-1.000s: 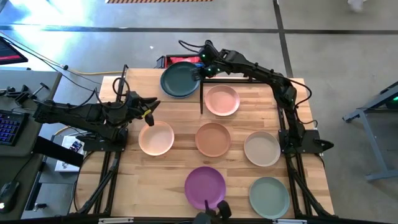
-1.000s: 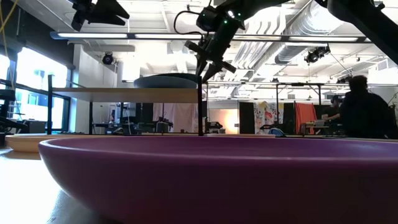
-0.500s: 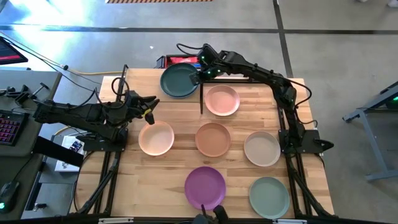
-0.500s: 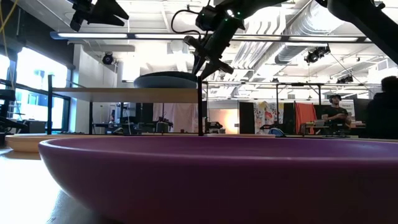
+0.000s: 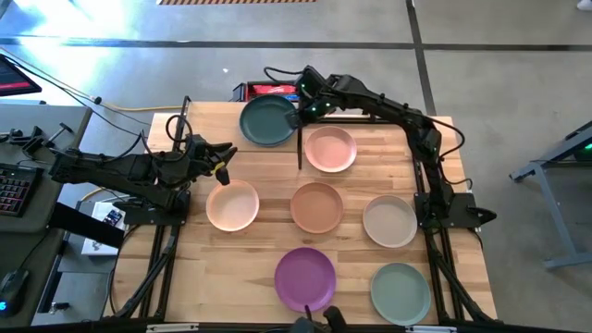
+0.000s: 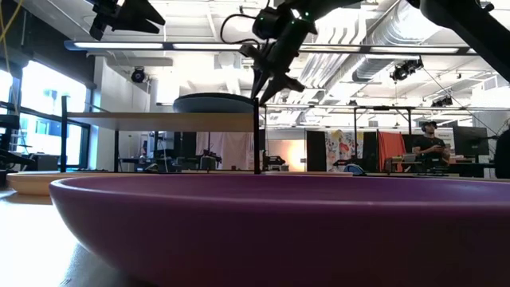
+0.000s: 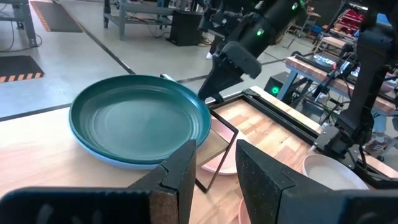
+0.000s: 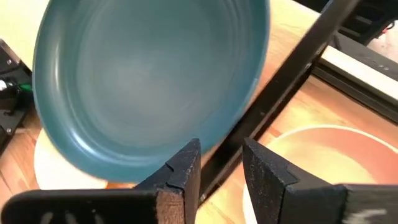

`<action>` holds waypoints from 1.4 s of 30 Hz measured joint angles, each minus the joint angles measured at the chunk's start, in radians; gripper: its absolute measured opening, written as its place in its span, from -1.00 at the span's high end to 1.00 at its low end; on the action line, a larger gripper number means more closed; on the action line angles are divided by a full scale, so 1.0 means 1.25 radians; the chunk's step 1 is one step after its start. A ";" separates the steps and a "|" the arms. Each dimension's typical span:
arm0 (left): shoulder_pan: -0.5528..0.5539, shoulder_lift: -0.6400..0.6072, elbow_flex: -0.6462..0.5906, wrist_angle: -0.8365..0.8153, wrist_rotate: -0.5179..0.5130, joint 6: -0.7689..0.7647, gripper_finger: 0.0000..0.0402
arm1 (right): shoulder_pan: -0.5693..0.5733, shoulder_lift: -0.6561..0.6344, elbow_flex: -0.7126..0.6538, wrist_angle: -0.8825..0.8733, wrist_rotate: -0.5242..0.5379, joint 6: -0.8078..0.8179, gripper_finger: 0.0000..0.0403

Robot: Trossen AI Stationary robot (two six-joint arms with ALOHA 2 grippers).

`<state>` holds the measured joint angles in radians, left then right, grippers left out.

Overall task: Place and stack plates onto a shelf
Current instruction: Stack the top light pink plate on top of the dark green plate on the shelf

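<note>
Since a second ago the right gripper (image 5: 298, 109) has shifted only slightly, staying at the rim of the green plate (image 5: 266, 120) on the shelf (image 6: 159, 120); the person at the far right of the low view then has gone from that spot, and another person (image 6: 430, 147) shows farther back. In the low view the right gripper's fingertips (image 6: 271, 86) hang just beside the green plate's right edge, apart from it. Its fingers (image 8: 183, 171) stand a little apart with nothing between them; the green plate lies just ahead of them, with the shelf's black post (image 8: 292, 74) crossing beside it. In the left wrist view the green plate rests on a blue plate (image 7: 102, 149), whose pale edge peeks out beneath.

The left gripper (image 5: 222, 162) waits close to the shelf, over the table's left side, just beyond the peach plate (image 5: 232, 205). Its fingers (image 7: 180, 171) are parted and empty.

Off the shelf, on the table (image 5: 203, 268), lie the pink plate (image 5: 330, 149), terracotta plate (image 5: 316, 206), cream plate (image 5: 389, 220), purple plate (image 5: 305, 277) and sage plate (image 5: 400, 292), each apart from the others.
</note>
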<state>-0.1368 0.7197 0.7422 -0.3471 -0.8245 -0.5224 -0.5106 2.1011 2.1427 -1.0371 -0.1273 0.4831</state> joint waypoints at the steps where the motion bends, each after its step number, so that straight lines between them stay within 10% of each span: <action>1: 0.000 0.000 0.000 -0.001 0.000 0.000 0.48 | 0.000 0.000 0.013 -0.019 0.000 -0.009 0.51; 9: 0.000 0.000 0.000 -0.071 0.015 -0.023 0.48 | 0.000 -0.001 0.171 -0.251 0.000 -0.129 0.51; 23: 0.000 0.000 0.000 -0.151 0.076 -0.042 0.48 | 0.096 -0.078 0.091 -0.425 0.008 -0.266 0.51; 42: 0.000 0.000 0.000 -0.174 0.058 -0.043 0.48 | 0.145 -0.245 -0.525 -0.075 0.033 -0.522 0.51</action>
<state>-0.1368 0.7200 0.7422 -0.5640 -0.7517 -0.5758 -0.3298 1.7950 1.4867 -1.1311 -0.0856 -0.1689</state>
